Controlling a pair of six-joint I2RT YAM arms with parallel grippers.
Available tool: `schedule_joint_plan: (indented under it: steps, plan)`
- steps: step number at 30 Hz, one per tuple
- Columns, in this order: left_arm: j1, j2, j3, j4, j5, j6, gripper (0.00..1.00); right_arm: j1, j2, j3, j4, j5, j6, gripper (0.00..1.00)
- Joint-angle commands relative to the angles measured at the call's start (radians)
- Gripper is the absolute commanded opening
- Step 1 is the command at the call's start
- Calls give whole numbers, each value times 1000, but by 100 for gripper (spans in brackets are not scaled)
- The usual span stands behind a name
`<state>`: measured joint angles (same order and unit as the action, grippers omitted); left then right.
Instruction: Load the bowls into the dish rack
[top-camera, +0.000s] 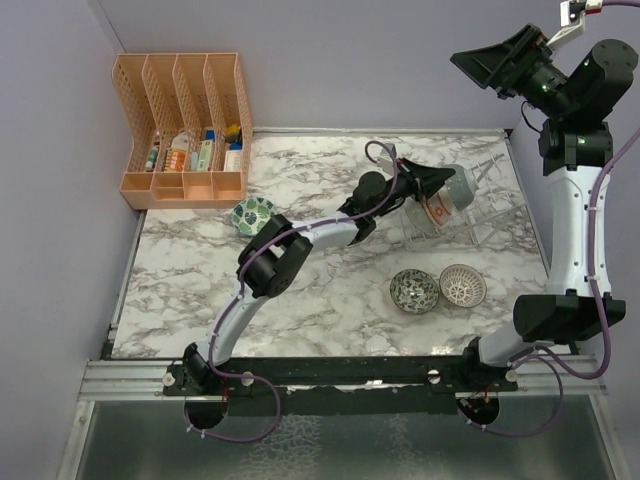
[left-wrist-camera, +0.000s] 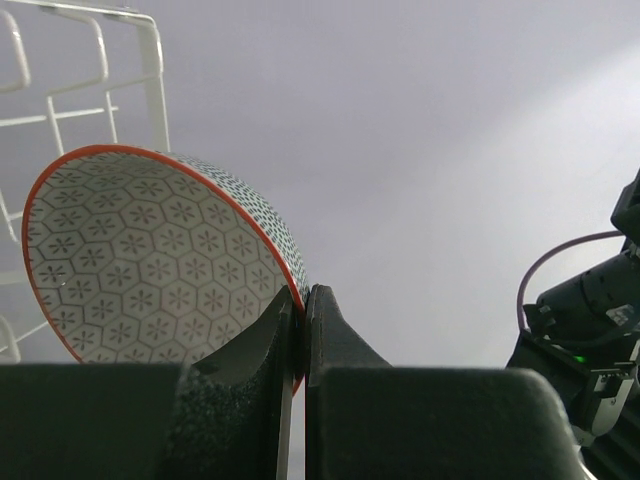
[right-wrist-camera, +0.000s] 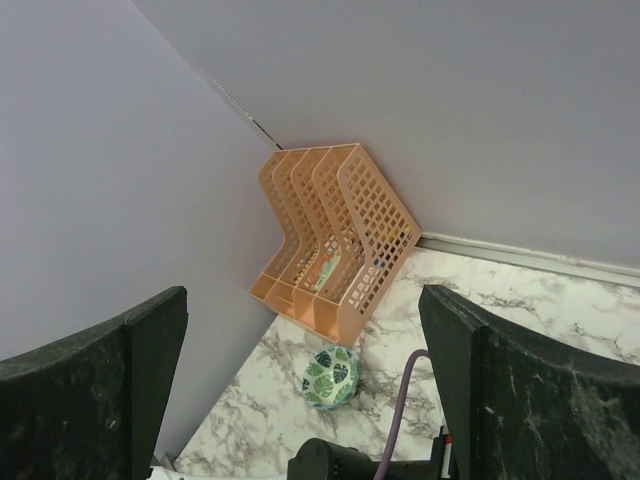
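The marble table (top-camera: 330, 300) is filling most of the top view. The left arm (top-camera: 300, 240) is stretching across it to the far right, while the right arm (top-camera: 570, 200) is standing high at the right edge. An orange organizer (top-camera: 185, 130) is sitting in the far left corner.

The white dish rack (top-camera: 490, 205) is resting on the far right part of the table, its long side running roughly left to right, a little slanted. The left hand (left-wrist-camera: 303, 300) is pinching the lip of the red-rimmed bowl (left-wrist-camera: 150, 270) at the rack. The bowl is standing on its edge, tilted, with its opening facing left in the wrist view, toward the rack wires. Only this view is showing the star pattern inside; from above, the bowl is showing mostly its outside.

The right hand (top-camera: 497, 60) is hanging in the air with its fingers spread wide, gripping nothing.

The green-leaf bowl (top-camera: 253, 214) is lying just in front of the organizer. The dark speckled bowl (top-camera: 414, 291) and the pink lattice bowl (top-camera: 462, 285) are sitting side by side, openings up, on the table in front of the rack.
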<state>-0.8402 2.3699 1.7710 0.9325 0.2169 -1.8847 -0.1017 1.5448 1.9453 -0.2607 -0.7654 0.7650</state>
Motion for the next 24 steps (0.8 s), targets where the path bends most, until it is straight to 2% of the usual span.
schedule_joint_plan:
  steps: [1, 9, 24]
  plan:
    - [0, 15, 59, 69, 2, -7, 0, -11, -1, 5, 17, -25, -24, 100]
    - [3, 109, 171, 76, 47, -28, 0, -13, 5, 7, 18, -26, -29, 100]
    - [33, 89, 112, 89, 47, -28, 0, -13, 21, -2, 22, -30, -30, 100]
